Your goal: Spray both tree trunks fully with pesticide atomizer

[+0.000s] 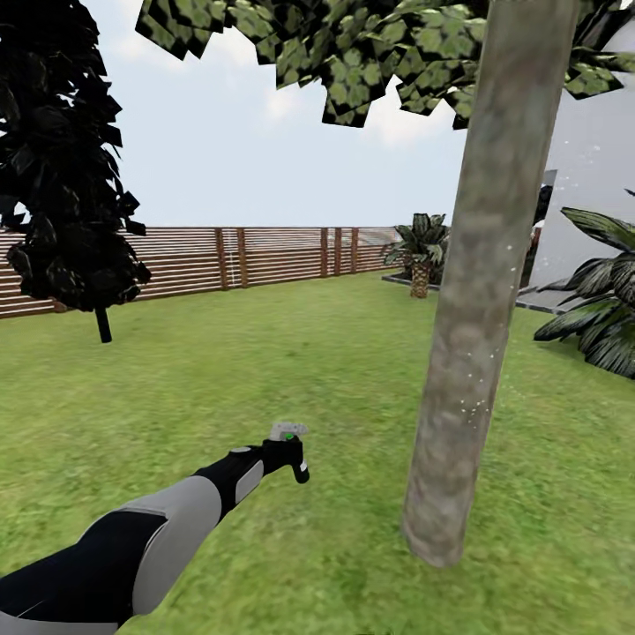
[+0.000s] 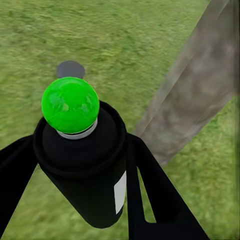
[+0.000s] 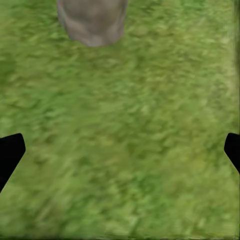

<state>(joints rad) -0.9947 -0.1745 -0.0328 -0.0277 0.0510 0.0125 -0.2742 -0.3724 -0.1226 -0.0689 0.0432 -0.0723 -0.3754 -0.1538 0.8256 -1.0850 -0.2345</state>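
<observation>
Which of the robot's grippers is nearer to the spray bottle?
The left. The left gripper is shut around the spray bottle, held out beside the tree trunk. The right gripper is open over bare grass, apart from the bottle.

We count one pesticide atomizer (image 1: 288,432), one broadleaf tree trunk (image 1: 481,291) flecked with white specks, one dark columnar tree (image 1: 62,159), one short palm (image 1: 421,251) by the fence (image 1: 220,257), one leafy plant (image 1: 600,300), and two end effectors: left (image 1: 287,454), right (image 3: 120,150).

No words, numbers or brand marks can be read anywhere. The spray bottle (image 2: 82,170) carries a white label (image 2: 120,192) on its dark side, but the label is blank.
</observation>
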